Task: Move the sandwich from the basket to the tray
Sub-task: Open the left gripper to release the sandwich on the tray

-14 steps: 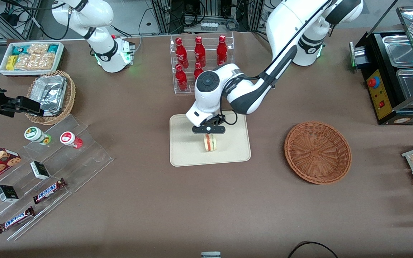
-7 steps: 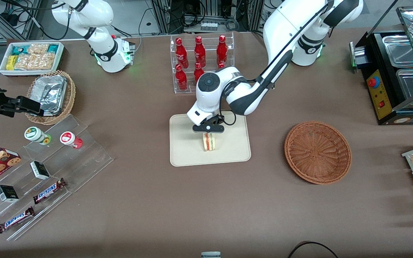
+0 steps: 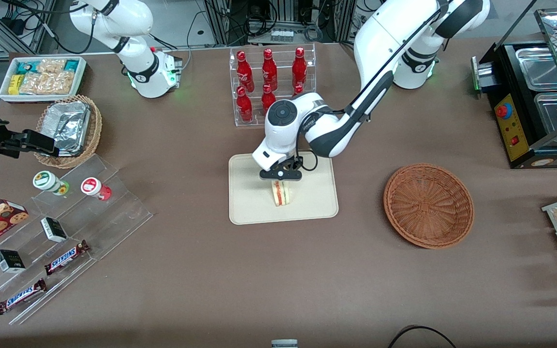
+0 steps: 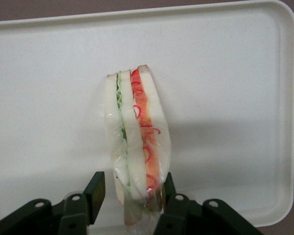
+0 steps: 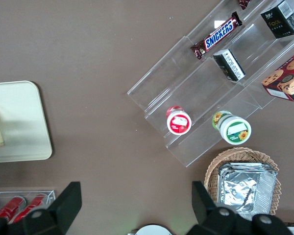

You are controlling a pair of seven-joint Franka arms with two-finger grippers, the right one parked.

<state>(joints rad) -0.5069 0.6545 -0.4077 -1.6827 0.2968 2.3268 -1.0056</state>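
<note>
Sandwich (image 4: 137,132): triangular wedge, smooth pale bread, red and green layers on the cut edge, standing on edge on the flat cream tray (image 3: 249,203) with rounded corners and low rim. Gripper (image 4: 130,196) over the tray, black fingers (image 4: 94,188) parted, one pad touching bread, the other apart; grip uncertain, wedge's end hidden. Basket (image 3: 428,205): round, reddish-brown woven wicker, toward working arm's end.

sandwich (image 4: 137,137): white bread, green and red filling stripes. tray (image 3: 249,208) under it: plain cream-beige. basket (image 3: 428,205) near tray: reddish-brown weave. gripper (image 3: 280,175) above tray: black.
</note>
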